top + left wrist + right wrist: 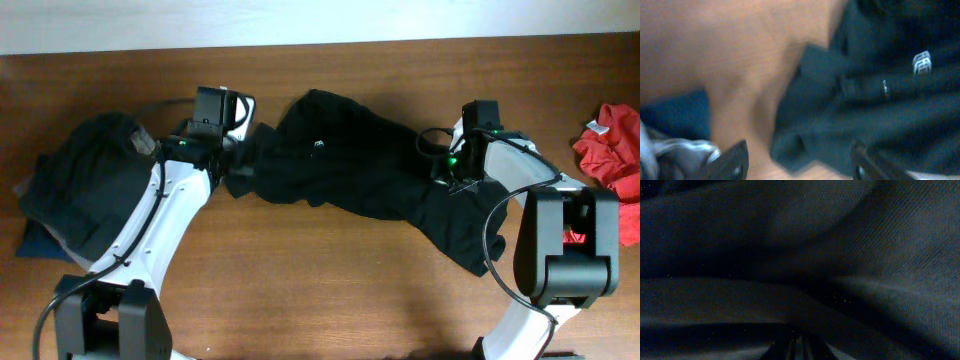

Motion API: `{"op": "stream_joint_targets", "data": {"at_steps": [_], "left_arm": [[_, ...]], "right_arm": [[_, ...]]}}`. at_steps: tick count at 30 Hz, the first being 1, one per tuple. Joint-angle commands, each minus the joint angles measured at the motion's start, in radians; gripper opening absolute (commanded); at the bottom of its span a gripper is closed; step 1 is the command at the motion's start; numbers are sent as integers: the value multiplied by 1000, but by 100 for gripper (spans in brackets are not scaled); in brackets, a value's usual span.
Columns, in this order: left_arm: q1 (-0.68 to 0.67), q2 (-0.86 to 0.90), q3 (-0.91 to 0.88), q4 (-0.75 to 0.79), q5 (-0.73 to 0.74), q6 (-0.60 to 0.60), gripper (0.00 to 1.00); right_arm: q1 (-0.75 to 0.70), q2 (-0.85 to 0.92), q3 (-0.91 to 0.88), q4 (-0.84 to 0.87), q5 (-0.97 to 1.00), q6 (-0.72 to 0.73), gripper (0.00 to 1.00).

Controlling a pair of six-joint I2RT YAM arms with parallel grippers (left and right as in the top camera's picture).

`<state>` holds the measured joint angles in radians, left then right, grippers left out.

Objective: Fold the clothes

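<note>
The black clothes (350,180) bear 1 small white tag (921,62), its writing unreadable. The left gripper (799,159) gapes above their edge; the right gripper (795,346) is closed, pinching the cloth.

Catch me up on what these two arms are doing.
Two arms are working on a black garment that lies crumpled, not yet folded, across the table. The left end effector hangs open over its left end, holding nothing. The right end effector is buried in the cloth at the other end, apparently pinched shut on it. A dark pile and a red garment sit off to the sides.
</note>
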<state>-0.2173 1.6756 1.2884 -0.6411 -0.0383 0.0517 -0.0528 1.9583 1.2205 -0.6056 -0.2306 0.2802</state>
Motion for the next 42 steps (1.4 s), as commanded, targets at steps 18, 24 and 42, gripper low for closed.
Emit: {"op": "stream_joint_targets", "data": {"at_steps": [18,24,42], "left_arm": [[-352,142,-109,63,23,209,64],[-352,248,-109,130,-1,257,37],[-346,14,159,-431,15,416,1]], "right_arm": [[-8,8,21,-98,-6,-14,51],[-8,8,21,-99,-25,-14,53],[-8,8,21,-113,-32,-14,54]]}}
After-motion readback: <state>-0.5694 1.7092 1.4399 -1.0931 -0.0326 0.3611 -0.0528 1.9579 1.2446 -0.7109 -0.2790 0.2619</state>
